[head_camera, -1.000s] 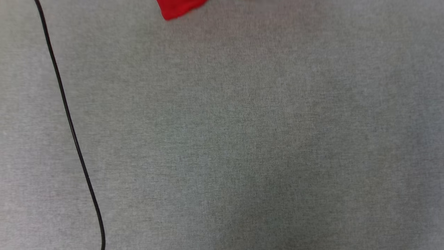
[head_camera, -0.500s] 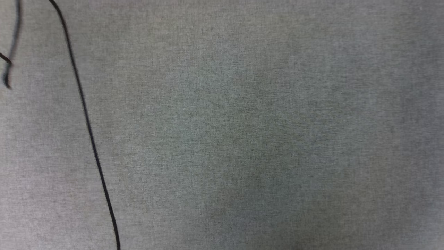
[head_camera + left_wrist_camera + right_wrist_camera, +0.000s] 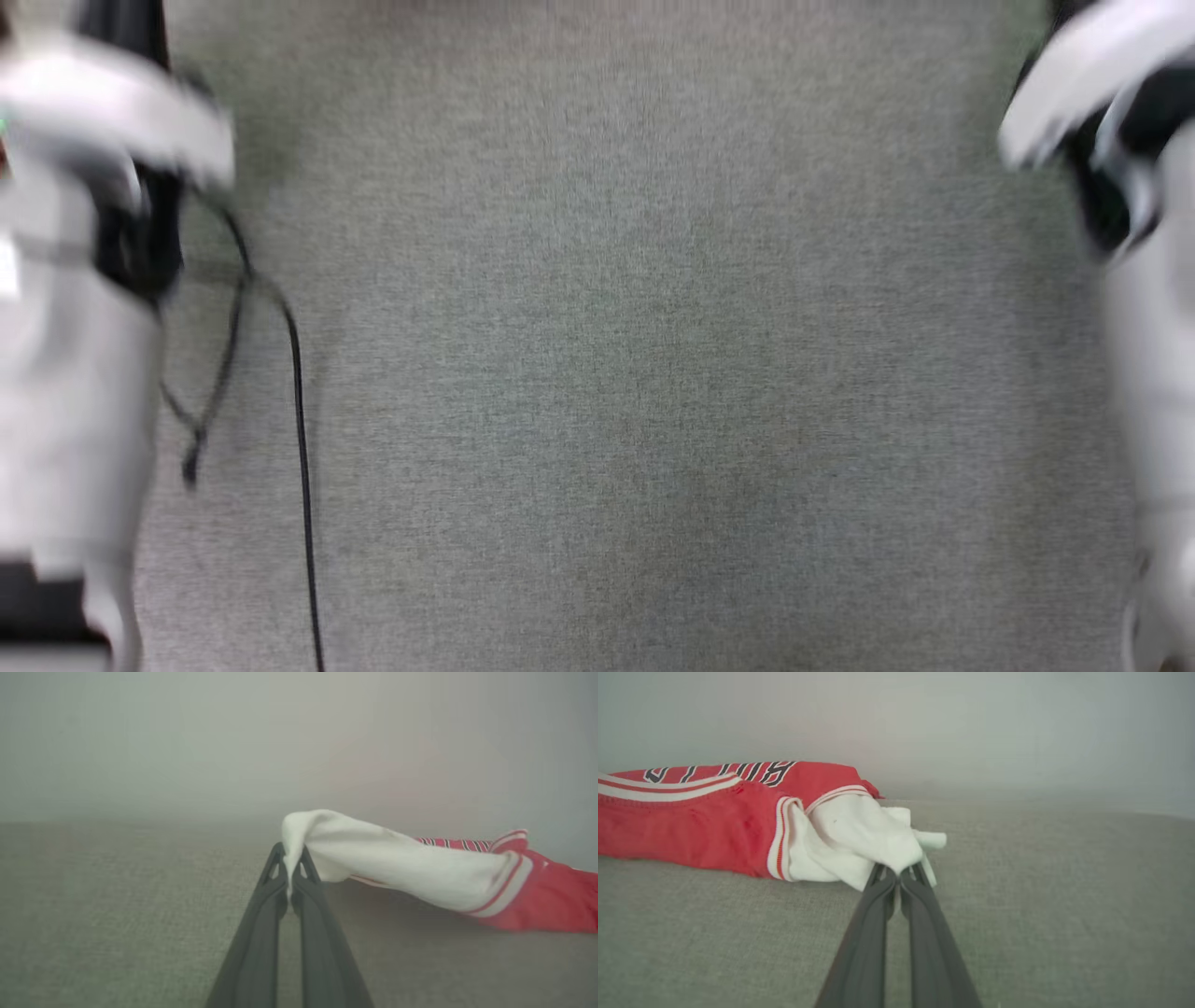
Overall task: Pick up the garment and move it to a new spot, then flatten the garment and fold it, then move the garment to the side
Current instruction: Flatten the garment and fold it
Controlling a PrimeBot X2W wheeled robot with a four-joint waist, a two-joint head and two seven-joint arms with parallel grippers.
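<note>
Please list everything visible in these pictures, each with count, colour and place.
grey surface: one, grey woven fabric, under everything.
garment: one, red with white sleeves and striped trim, held by its sleeves over the grey surface.
cable: one, black, with a shorter blurred strand beside it, at the head view's left.
left gripper: one, dark, shut on a white sleeve.
right gripper: one, dark, shut on a white sleeve.
left forearm, right forearm: two, pale, at the head view's side edges.
</note>
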